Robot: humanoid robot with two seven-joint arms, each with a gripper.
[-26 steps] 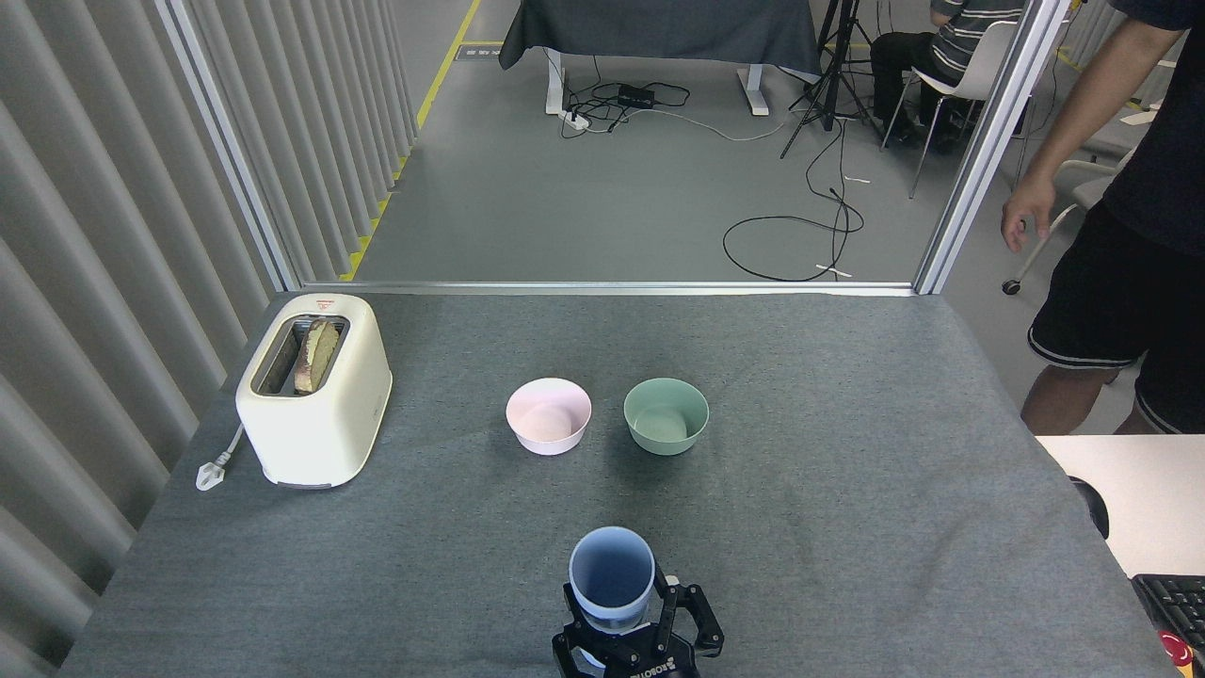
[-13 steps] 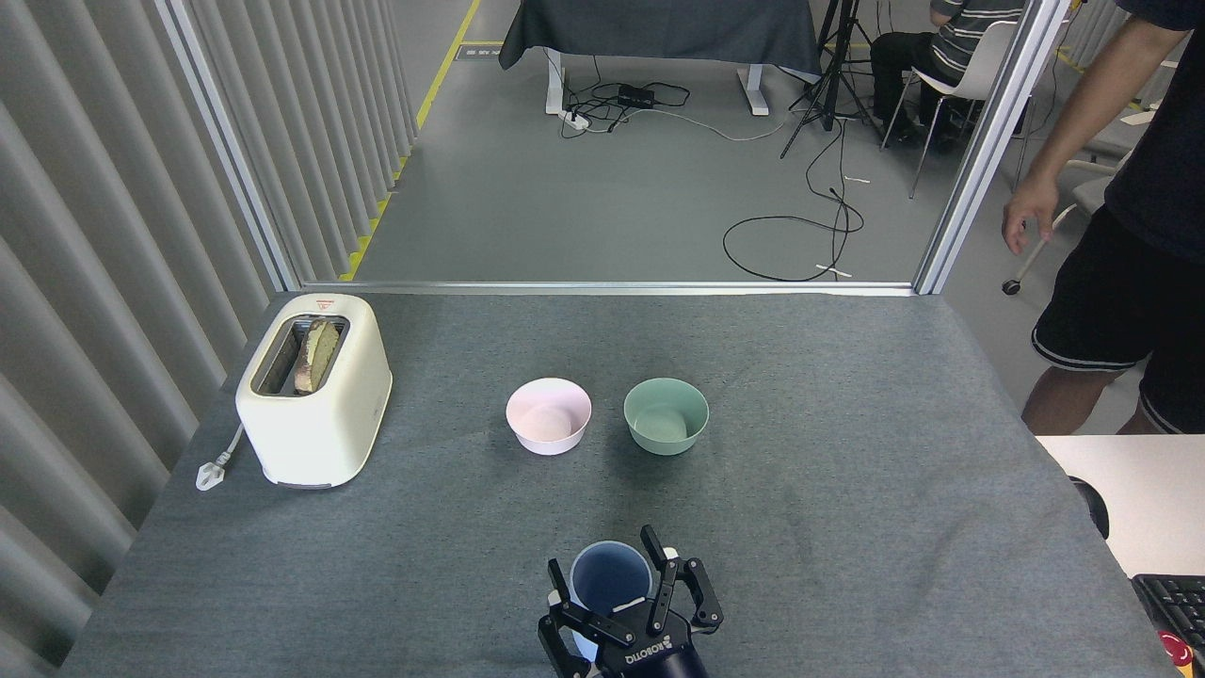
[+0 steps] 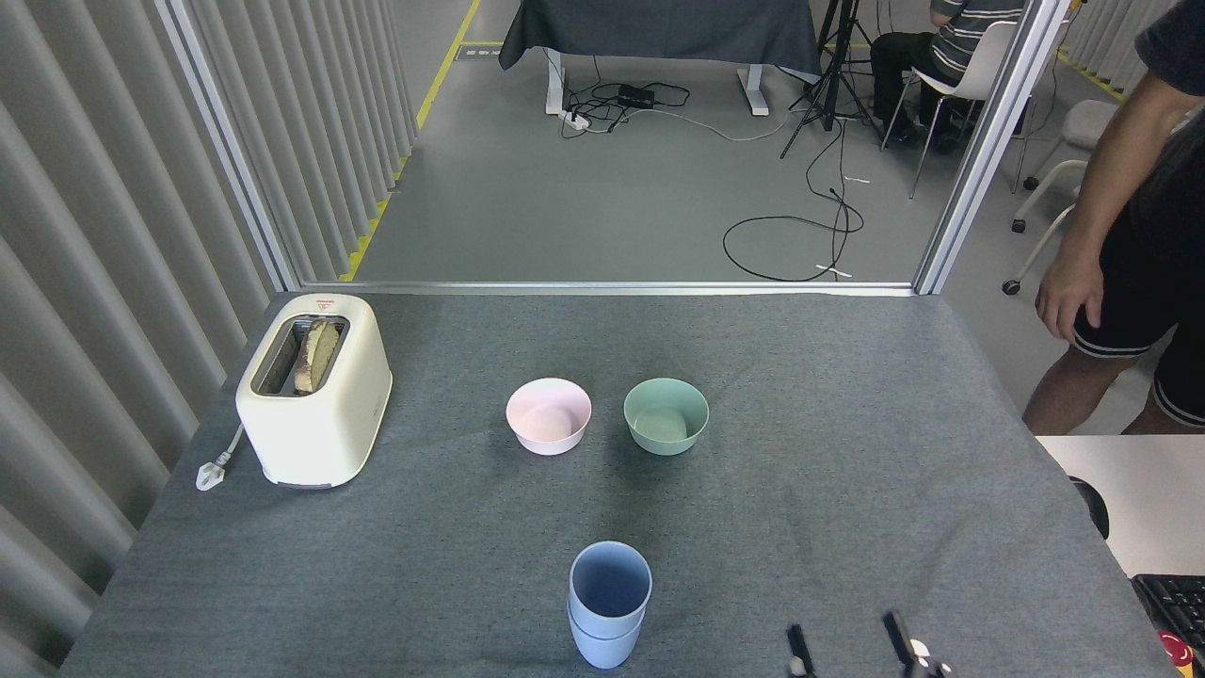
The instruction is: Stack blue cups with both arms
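Two pale blue cups stand near the table's front edge, one nested upright inside the other: the upper cup (image 3: 610, 586) sits in the lower cup (image 3: 602, 646). Nothing is touching them. My right gripper (image 3: 850, 648) shows only as two thin black fingertips (image 3: 796, 646) at the bottom edge, to the right of the stack and apart from it. The tips stand wide apart with nothing between them, so it is open. My left gripper is out of view.
A pink bowl (image 3: 549, 416) and a mint-green bowl (image 3: 666, 415) sit side by side at mid-table. A cream toaster (image 3: 313, 388) with bread stands at the left. A person (image 3: 1130, 254) stands beyond the table's right edge, beside a white desk (image 3: 1120, 490).
My right gripper has let go of the upper cup, now nested in the lower one, and pulled back down and to the right. The person's hand has dropped lower.
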